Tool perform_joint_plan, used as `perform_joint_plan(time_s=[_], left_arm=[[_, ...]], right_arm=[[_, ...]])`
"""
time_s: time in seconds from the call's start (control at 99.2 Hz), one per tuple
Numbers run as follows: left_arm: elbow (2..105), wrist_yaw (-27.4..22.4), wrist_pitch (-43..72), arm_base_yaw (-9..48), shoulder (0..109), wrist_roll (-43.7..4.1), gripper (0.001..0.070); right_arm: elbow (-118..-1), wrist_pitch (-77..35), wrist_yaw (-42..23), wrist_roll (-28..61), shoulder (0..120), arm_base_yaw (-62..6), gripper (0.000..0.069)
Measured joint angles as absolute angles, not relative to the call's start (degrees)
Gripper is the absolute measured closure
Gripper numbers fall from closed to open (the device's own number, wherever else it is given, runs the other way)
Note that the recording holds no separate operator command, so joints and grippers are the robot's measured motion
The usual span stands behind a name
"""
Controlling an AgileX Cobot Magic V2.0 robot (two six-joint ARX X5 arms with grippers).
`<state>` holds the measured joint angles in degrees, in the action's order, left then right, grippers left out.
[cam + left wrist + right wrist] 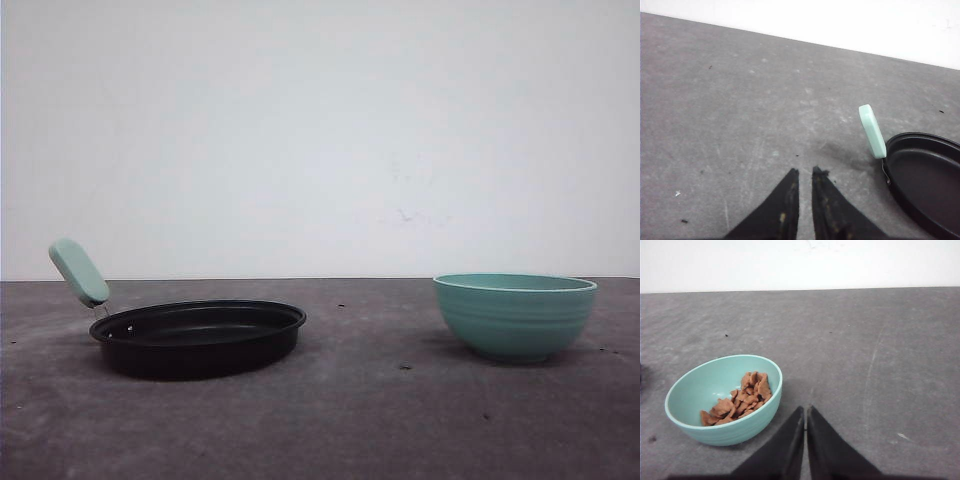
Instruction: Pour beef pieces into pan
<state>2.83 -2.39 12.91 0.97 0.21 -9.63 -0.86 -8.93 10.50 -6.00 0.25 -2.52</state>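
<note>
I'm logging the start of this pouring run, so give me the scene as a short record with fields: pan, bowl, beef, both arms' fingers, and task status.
pan: black, on the table's left, nothing in it, mint handle tilted up
bowl: teal, upright, on the table's right
beef: all in the bowl
left fingers: shut, above bare table beside the pan handle, holding nothing
right fingers: shut, beside the bowl, holding nothing
status: pour not yet begun

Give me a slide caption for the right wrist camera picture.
Beef pieces wait in a teal bowl on the grey table, with the shut right end effector empty beside it.
</note>
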Motion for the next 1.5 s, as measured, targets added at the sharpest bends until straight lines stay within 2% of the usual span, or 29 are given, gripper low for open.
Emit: perform_joint_plan(time_s=[0.222, 0.383, 0.544, 0.685, 0.857, 0.968, 1.089, 1.2, 1.31, 1.502], left_arm=[[2.7, -2.6, 12.3, 1.0, 0.2, -10.0, 0.0687], [2.2, -2.9, 10.9, 1.0, 0.2, -14.3, 0.0687], [2.2, -3.8, 10.9, 1.0, 0.2, -17.8, 0.0687], [2.2, -8.6, 10.7, 1.0, 0.2, -24.0, 0.0687], [4.0, -19.2, 12.4, 1.0, 0.3, -31.7, 0.0687], [9.9, -19.3, 16.0, 1.0, 2.0, -34.0, 0.0687], [18.8, -19.2, 19.9, 1.0, 8.3, -33.5, 0.0687], [27.7, -19.2, 21.2, 1.0, 17.8, -29.3, 0.0687], [38.8, -19.2, 21.5, 1.0, 28.0, -24.9, 0.0687], [54.4, -19.3, 22.0, 2.9, 40.9, -21.5, 0.0687]], right_arm=[[-0.9, -6.9, 9.2, -5.8, 0.3, -2.5, 0.0681], [-1.0, -9.6, 4.8, -5.8, 0.3, -2.5, 0.0681], [-0.9, -9.5, 4.4, -6.8, 0.5, -2.5, 0.0681], [-0.9, -5.7, 6.0, -12.2, 0.5, -2.5, 0.0681], [-0.9, 0.5, 7.8, -22.8, 0.5, -2.5, 0.0681], [-3.0, 0.0, 11.6, -27.1, 0.8, -2.5, 0.0682], [-10.9, -1.5, 11.9, -28.5, 2.8, -2.5, 0.0682], [-19.9, -3.4, 12.0, -27.7, 6.9, -2.5, 0.0682], [-29.7, -9.1, 12.0, -24.7, 14.1, -2.5, 0.0682], [-48.6, -21.4, 12.0, -17.0, 28.3, -2.5, 0.0682]])
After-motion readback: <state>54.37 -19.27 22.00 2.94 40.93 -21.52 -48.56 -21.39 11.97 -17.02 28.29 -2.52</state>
